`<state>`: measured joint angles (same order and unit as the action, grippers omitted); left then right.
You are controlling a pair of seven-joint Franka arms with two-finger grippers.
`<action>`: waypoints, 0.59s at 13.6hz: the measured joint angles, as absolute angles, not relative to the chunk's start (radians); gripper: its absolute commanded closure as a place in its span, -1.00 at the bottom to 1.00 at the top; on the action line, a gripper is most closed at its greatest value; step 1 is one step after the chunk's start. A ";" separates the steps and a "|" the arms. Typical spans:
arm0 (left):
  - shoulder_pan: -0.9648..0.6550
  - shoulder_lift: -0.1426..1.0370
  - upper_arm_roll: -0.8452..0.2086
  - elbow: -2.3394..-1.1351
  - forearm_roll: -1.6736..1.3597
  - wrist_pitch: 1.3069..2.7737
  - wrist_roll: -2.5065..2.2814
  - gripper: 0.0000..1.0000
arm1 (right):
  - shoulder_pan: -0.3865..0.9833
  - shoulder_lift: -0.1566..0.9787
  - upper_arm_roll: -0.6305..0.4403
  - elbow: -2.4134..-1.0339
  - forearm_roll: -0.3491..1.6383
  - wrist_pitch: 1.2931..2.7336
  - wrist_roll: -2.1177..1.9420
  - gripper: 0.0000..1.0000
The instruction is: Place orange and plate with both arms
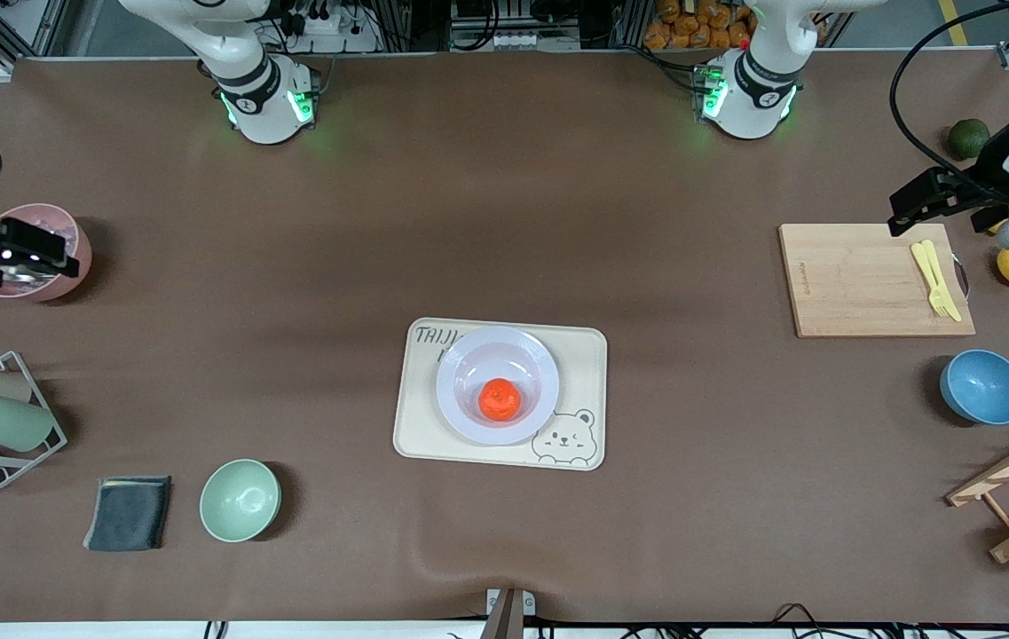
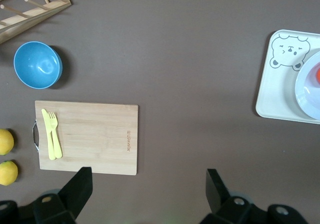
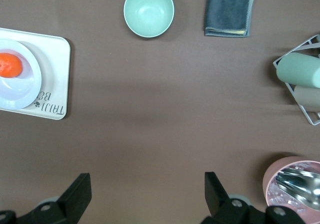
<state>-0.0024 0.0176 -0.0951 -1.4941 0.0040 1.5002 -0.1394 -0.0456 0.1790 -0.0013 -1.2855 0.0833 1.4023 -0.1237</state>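
Bear tray (image 1: pixel 579 355): table centre.
Cutting board (image 1: pixel 859 280): left arm's end; yellow fork (image 1: pixel 936 279) on it.
Blue bowl (image 1: pixel 983 387): nearer the camera than board.
Mint bowl (image 1: pixel 240 500): beside grey cloth (image 1: pixel 128 513).
Pink bowl (image 1: pixel 47 240): right arm's end.

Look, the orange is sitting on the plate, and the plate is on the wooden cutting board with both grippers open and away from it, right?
Not quite. The orange does sit on the plate, but the plate is on the cream bear tray, not the wooden cutting board; the front view shows it. The left gripper and right gripper are open and away from it.
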 measured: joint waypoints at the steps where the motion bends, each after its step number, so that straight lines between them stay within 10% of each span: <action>1: -0.003 0.018 -0.095 -1.494 0.003 1.500 -0.139 -1.00 | -0.055 0.152 0.006 -1.304 0.082 1.398 -0.124 -1.00; 8: -0.003 0.018 -0.095 -1.493 0.002 1.501 -0.139 -1.00 | -0.093 -0.002 0.095 -1.373 0.044 1.385 0.001 -1.00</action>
